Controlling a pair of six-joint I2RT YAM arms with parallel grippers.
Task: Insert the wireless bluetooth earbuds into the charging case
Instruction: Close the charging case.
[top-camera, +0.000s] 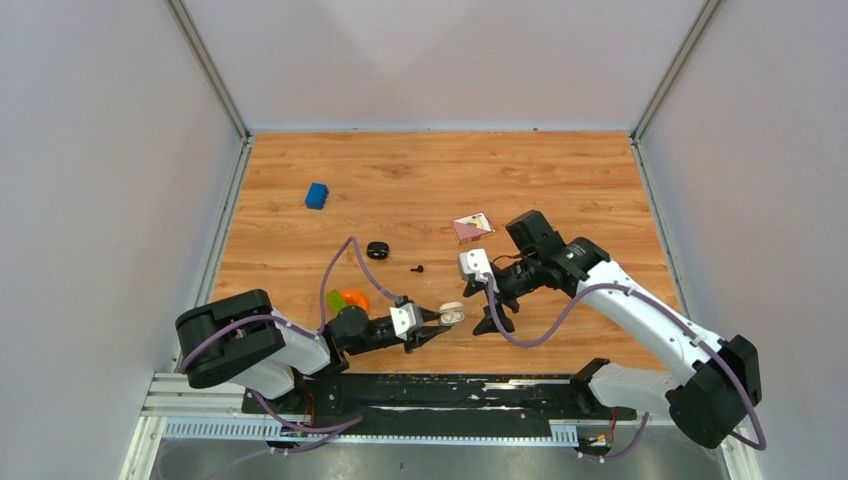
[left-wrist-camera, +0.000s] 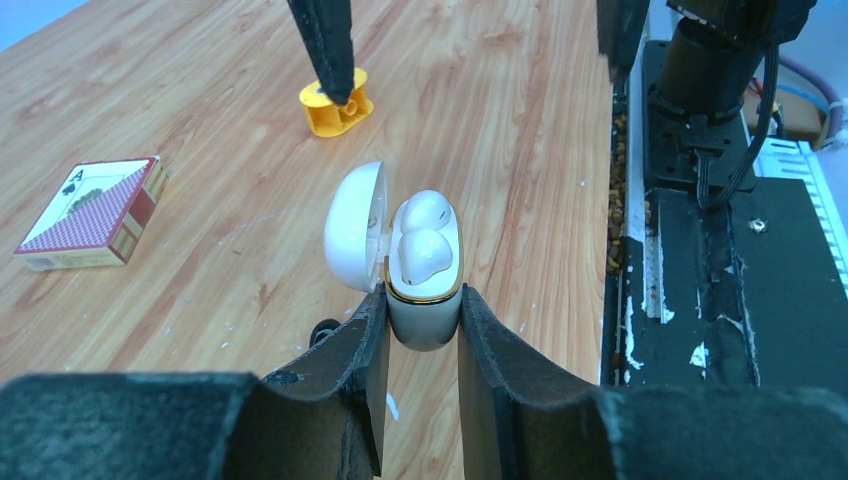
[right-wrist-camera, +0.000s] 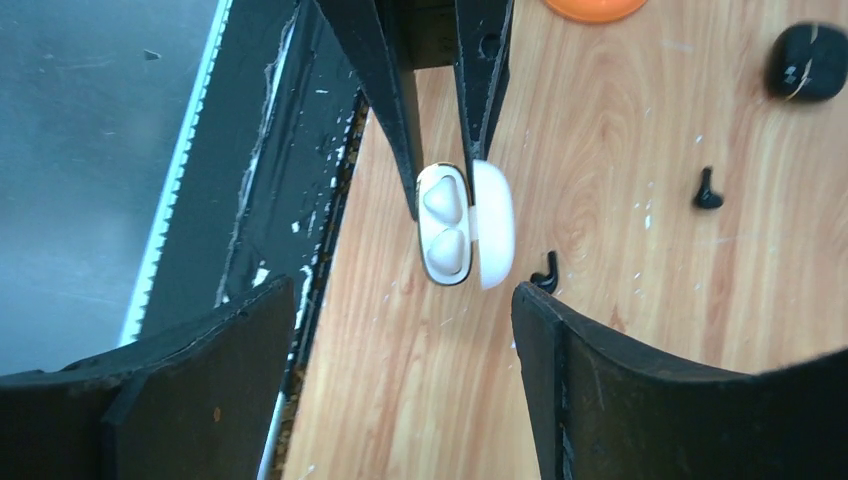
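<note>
Currently a white oval charging case (left-wrist-camera: 424, 325) with a gold rim is clamped at its base by the left gripper (left-wrist-camera: 423, 300), with the lid (left-wrist-camera: 352, 228) swung open to one side. Two white rounded earbuds (left-wrist-camera: 421, 256) are seen seated in its wells, just beyond the clenched fingertips. The case is held above the wooden table (top-camera: 560, 180), close to its near edge and about mid-width. The right gripper (right-wrist-camera: 400, 290) is spread wide with nothing grasped. It sits just beside the case, which is not touched. Two tiny black pieces (right-wrist-camera: 707, 190) are seen on the wood nearby.
</note>
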